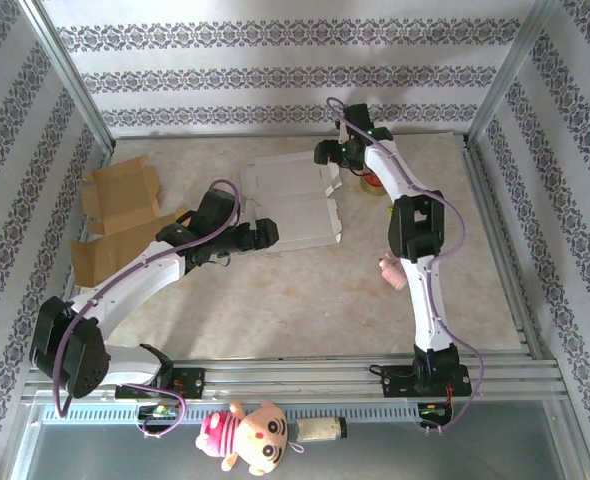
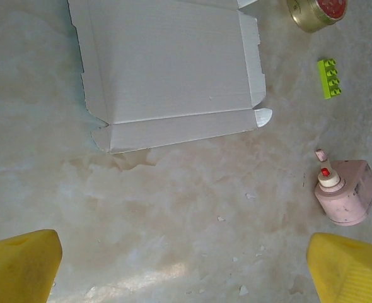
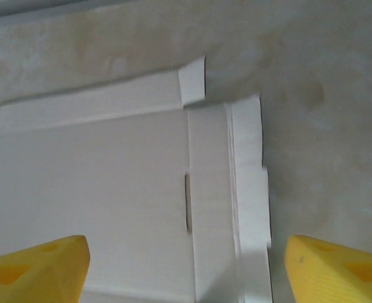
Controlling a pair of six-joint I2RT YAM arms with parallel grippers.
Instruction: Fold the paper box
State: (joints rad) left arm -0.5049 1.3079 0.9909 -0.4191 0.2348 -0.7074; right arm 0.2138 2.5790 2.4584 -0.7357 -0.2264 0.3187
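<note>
The white paper box (image 1: 290, 205) lies flat and unfolded at the back middle of the table. My left gripper (image 1: 265, 233) hovers just off its near-left edge. In the left wrist view the box (image 2: 167, 69) lies ahead, and the yellow fingertips (image 2: 19, 265) stand wide apart over bare table, so this gripper (image 2: 186, 271) is open and empty. My right gripper (image 1: 327, 152) hangs over the box's far-right corner. In the right wrist view it (image 3: 186, 271) is open, with one finger (image 3: 34, 268) above the box panel (image 3: 110, 189) and the other past the folded side flap (image 3: 249, 189).
Brown cardboard pieces (image 1: 120, 215) lie at the left. A gold tin with a red lid (image 2: 316, 9), a green brick (image 2: 329, 77) and a small pink bottle (image 2: 345, 192) sit right of the box. A plush toy (image 1: 245, 437) lies beyond the front rail.
</note>
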